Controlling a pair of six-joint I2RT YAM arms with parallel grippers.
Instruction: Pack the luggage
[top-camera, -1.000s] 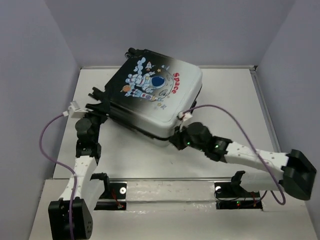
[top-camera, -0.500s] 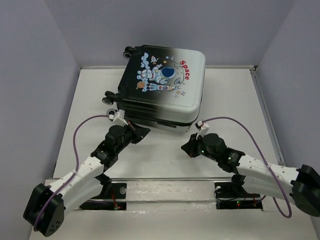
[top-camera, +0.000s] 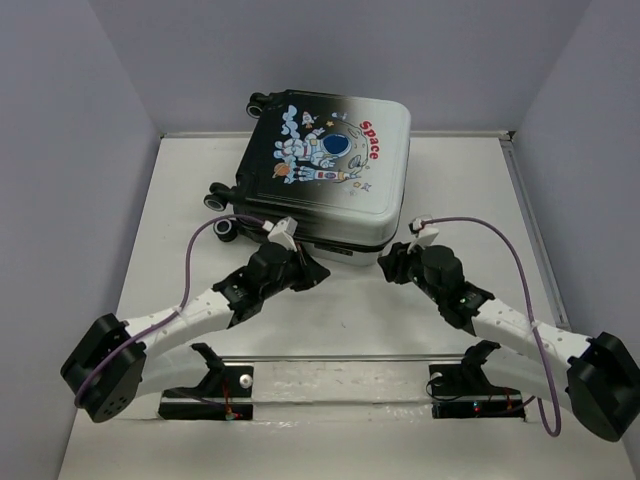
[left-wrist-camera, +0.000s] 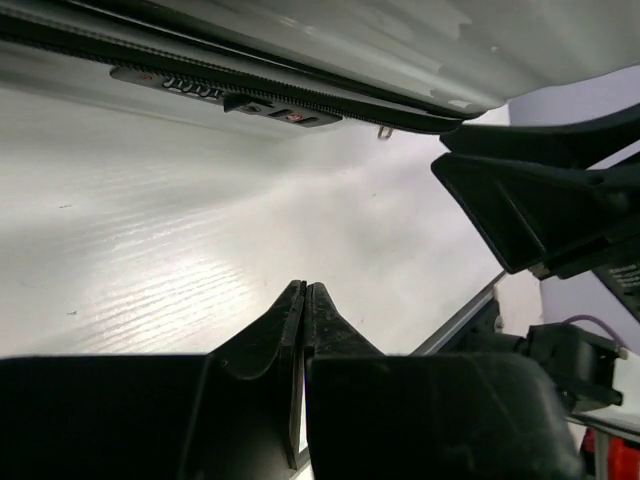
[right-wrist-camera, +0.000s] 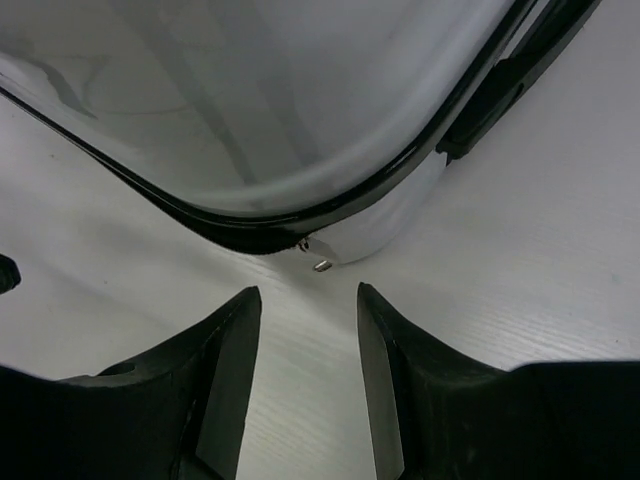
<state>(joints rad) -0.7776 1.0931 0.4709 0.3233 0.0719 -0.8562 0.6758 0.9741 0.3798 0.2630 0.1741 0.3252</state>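
Note:
The luggage lies flat and closed at the back of the table, astronaut and red "Space" print facing up, black wheels at its left. My left gripper is shut and empty, just in front of the case's near edge; its wrist view shows the zipper line and combination lock above the fingertips. My right gripper is open and empty at the case's near right corner. A small metal zipper pull hangs just ahead of the gap between its fingers.
The white table extends in front of the case. A metal rail runs along the near edge by the arm bases. Grey walls close in the left, back and right sides.
The case has settled flat from its earlier tilted, shifted pose. Both arms pulled back, then moved in again toward its near edge, left gripper rightward, right gripper toward the near right corner.

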